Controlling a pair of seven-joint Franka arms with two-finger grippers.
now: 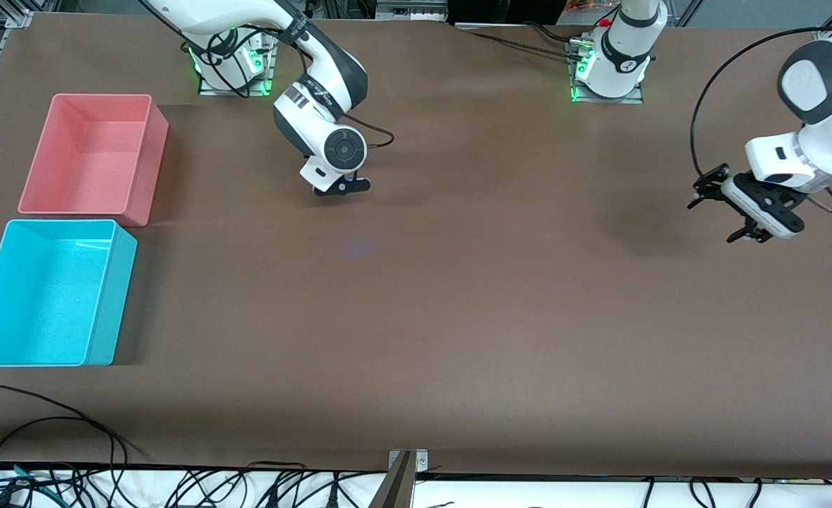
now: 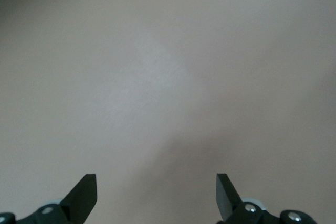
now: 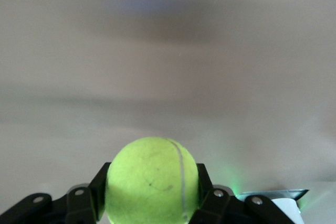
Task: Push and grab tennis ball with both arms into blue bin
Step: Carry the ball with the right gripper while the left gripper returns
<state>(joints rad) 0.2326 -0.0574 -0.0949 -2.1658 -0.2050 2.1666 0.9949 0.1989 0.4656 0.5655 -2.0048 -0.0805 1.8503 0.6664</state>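
The tennis ball (image 3: 152, 182) is yellow-green and sits clamped between the black fingers (image 3: 100, 187) of my right gripper (image 3: 152, 176). In the front view the right gripper (image 1: 341, 188) hangs over the table near the right arm's base, and the wrist hides the ball there. The blue bin (image 1: 113, 303) stands empty at the right arm's end of the table, nearer the front camera than the pink bin. My left gripper (image 1: 713, 220) is open and empty over bare table at the left arm's end; the left wrist view shows its spread fingertips (image 2: 89, 187) and only tabletop.
A pink bin (image 1: 144, 169) of like size stands empty beside the blue bin, farther from the front camera. Cables (image 1: 70, 480) lie along the table's front edge. Brown tabletop (image 1: 458, 317) spreads between the arms.
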